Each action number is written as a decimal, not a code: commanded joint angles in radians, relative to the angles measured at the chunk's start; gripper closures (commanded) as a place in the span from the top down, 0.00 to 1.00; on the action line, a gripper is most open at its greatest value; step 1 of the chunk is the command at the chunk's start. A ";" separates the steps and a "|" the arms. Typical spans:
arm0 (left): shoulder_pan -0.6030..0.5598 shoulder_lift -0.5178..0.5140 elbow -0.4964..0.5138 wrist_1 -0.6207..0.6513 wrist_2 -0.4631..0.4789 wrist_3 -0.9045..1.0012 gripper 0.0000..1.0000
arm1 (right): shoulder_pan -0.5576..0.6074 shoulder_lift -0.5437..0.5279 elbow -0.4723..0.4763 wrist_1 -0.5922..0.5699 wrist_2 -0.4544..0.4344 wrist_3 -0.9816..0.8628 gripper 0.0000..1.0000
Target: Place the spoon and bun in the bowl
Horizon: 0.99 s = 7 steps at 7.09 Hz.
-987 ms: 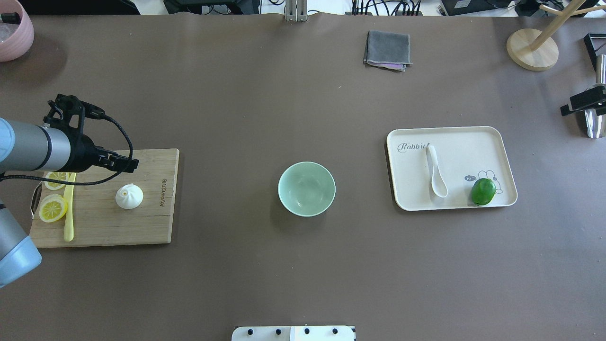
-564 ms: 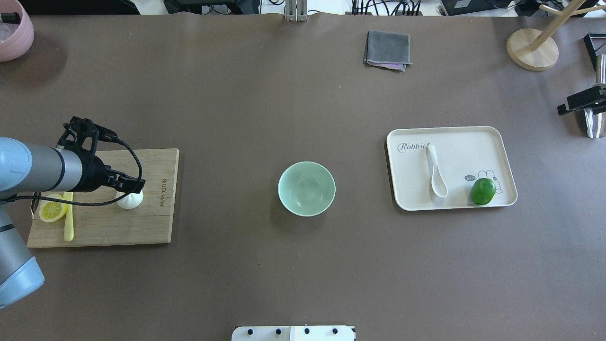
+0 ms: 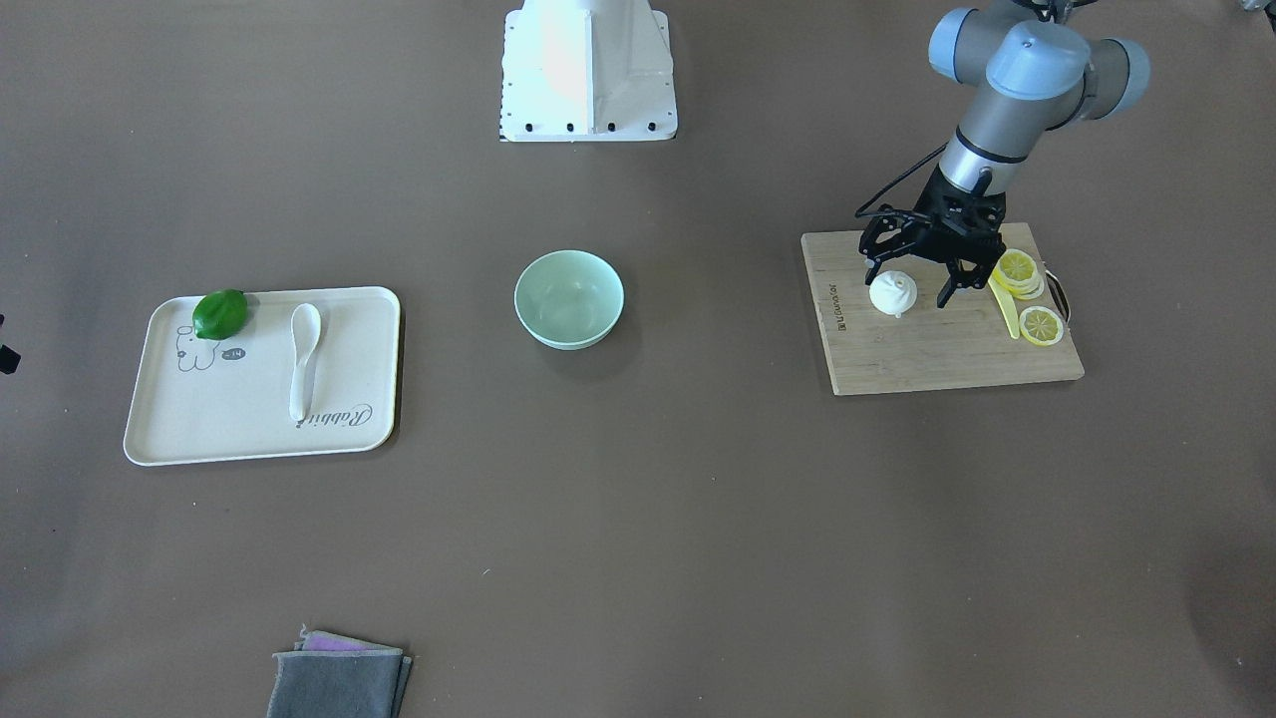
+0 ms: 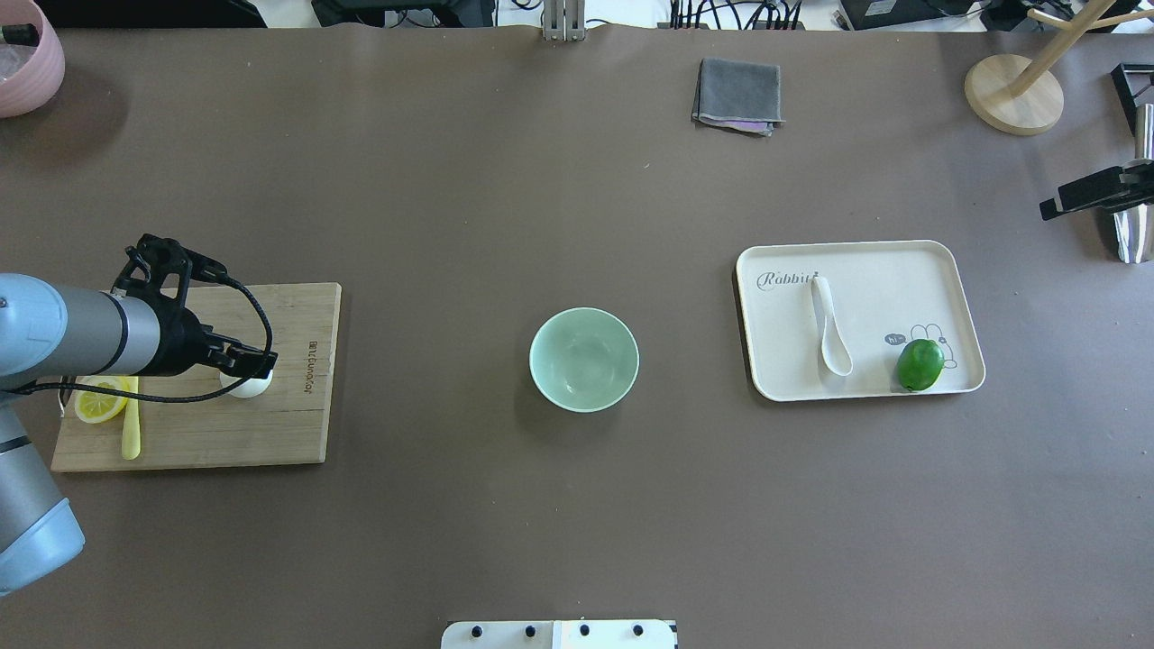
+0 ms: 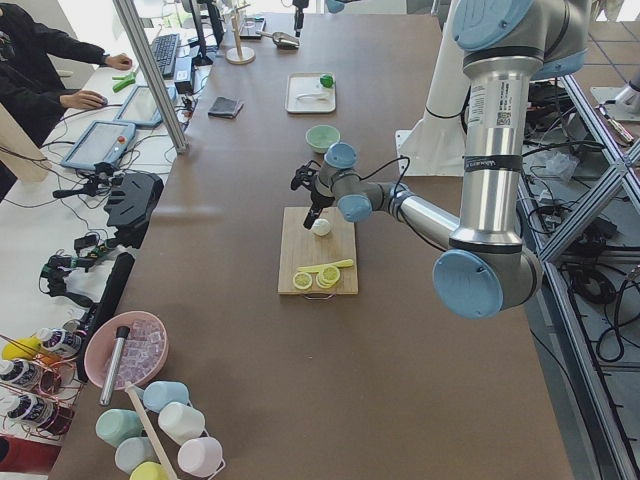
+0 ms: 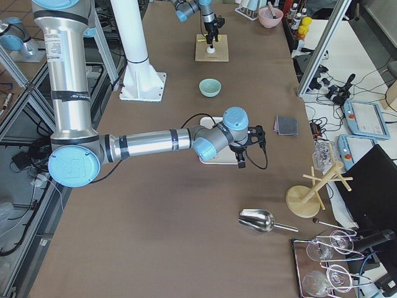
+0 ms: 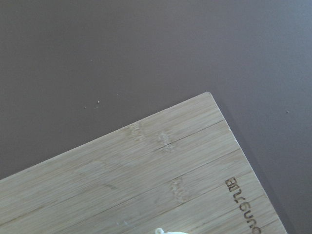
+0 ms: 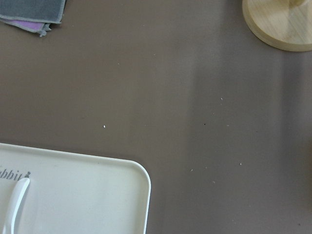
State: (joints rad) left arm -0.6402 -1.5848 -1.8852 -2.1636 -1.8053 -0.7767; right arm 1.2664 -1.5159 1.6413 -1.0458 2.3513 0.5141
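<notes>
Nothing in the bowl (image 4: 584, 359) yet. It sits empty mid-worktop, so both items are left to do.

Left gripper (image 3: 909, 289) sits low over the bun (image 3: 893, 293) on the cutting board (image 4: 180, 433), near the robot's-left end of the worktop. Jaws are wide, one finger either side, and I can't tell if a pad touches it. I'd call this pre-grasp on the bun.

Bun: small, round, white, upright, with a pleated twist on top. It looks soft, so a gentle close is probably wise.

Spoon (image 4: 829, 329): white, glossy, untouched, lying flat on the cream tray (image 4: 902, 288) toward the robot's-right end. Scoop points to the robot's edge, handle away.

Right gripper (image 4: 1095, 191) hangs by the right edge, beyond the tray — it's spread wide.
</notes>
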 commanded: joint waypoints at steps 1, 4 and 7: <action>0.013 0.000 0.008 -0.005 0.001 0.004 0.98 | -0.012 0.006 -0.006 0.003 0.000 0.001 1.00; 0.013 0.000 0.017 -0.005 0.000 0.008 0.98 | -0.013 0.006 -0.005 0.003 0.005 0.017 1.00; 0.016 0.000 0.028 -0.004 0.000 0.010 0.97 | -0.021 0.020 -0.012 0.003 0.000 0.018 1.00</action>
State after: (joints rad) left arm -0.6254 -1.5856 -1.8605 -2.1677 -1.8048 -0.7676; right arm 1.2493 -1.5041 1.6334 -1.0431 2.3534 0.5319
